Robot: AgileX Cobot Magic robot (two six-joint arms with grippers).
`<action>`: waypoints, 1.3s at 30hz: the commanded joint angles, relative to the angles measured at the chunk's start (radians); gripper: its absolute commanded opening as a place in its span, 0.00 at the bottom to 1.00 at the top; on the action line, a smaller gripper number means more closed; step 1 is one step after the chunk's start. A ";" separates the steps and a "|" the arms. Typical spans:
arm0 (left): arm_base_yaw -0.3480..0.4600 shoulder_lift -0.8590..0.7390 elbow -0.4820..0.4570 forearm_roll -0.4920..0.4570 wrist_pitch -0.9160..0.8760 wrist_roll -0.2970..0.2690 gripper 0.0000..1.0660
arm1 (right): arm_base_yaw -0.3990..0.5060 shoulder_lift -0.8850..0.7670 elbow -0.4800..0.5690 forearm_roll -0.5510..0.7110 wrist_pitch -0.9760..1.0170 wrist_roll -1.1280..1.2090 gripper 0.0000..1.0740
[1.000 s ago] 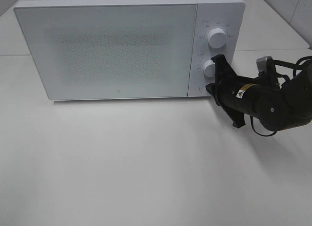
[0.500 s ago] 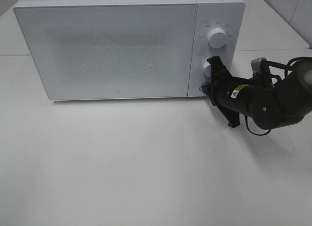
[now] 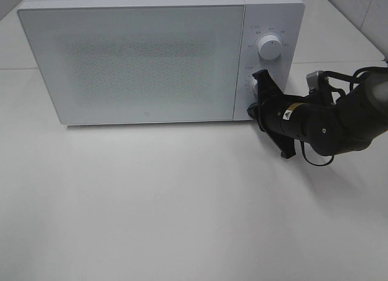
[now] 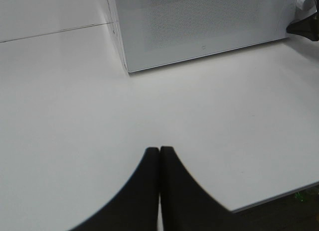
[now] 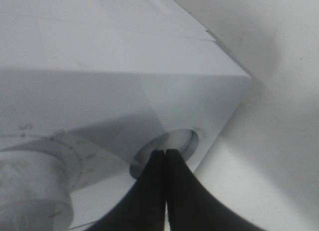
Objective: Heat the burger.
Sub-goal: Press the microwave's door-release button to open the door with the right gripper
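The burger is out of view; the white microwave [image 3: 139, 57] stands with its frosted door closed. My right gripper [image 3: 252, 109] is shut and empty, with its tip at the bottom of the control panel. In the right wrist view its closed tips [image 5: 165, 152] meet the round recessed button [image 5: 174, 140], beside the lower knob [image 5: 30, 191]. My left gripper [image 4: 159, 151] is shut with nothing in it. It hovers over the bare white table [image 4: 75, 106], in front of the microwave's corner [image 4: 122, 66], and does not appear in the high view.
The upper knob [image 3: 268, 46] is uncovered; my right arm [image 3: 327, 120] hides most of the lower one in the high view. The white tabletop [image 3: 170, 202] stretches in front of the microwave. The table's near edge [image 4: 279, 193] shows in the left wrist view.
My right gripper has slid left and slightly down along the control panel, from beside the lower knob to the button at the panel's bottom. It stayed shut.
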 commanded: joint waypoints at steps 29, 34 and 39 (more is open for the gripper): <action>0.003 -0.005 0.005 -0.006 -0.012 -0.004 0.00 | -0.007 -0.012 -0.103 0.044 -0.141 0.031 0.00; 0.003 -0.005 0.005 -0.006 -0.012 -0.004 0.00 | -0.007 -0.027 -0.030 0.040 -0.132 0.057 0.00; 0.003 -0.005 0.005 -0.006 -0.012 -0.004 0.00 | -0.007 -0.079 0.056 0.040 -0.134 0.007 0.00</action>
